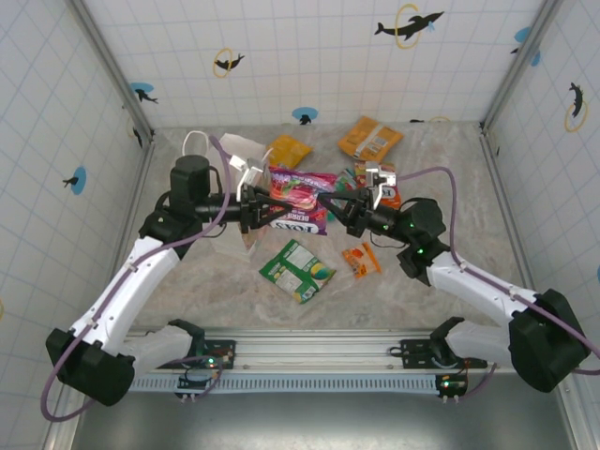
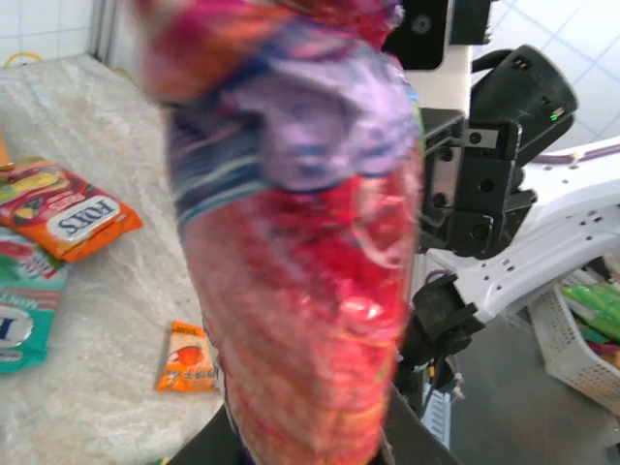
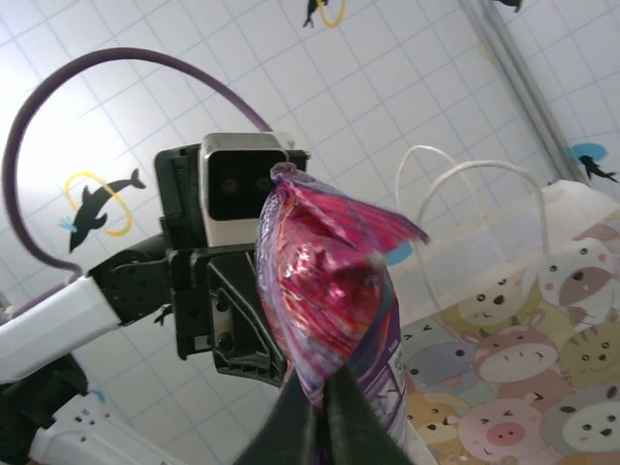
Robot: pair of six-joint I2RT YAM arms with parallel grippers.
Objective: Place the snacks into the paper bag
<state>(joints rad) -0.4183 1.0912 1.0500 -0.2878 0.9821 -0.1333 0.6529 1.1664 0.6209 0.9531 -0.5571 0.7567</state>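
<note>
The left gripper and the right gripper face each other above the middle of the marbled table, both pinched onto the same purple packet, one at each end, holding it off the surface. The white paper bag sits at the far left behind the left arm. A green packet and a tiny orange packet lie nearer the arm bases, and two orange-yellow packets rest near the far wall
</note>
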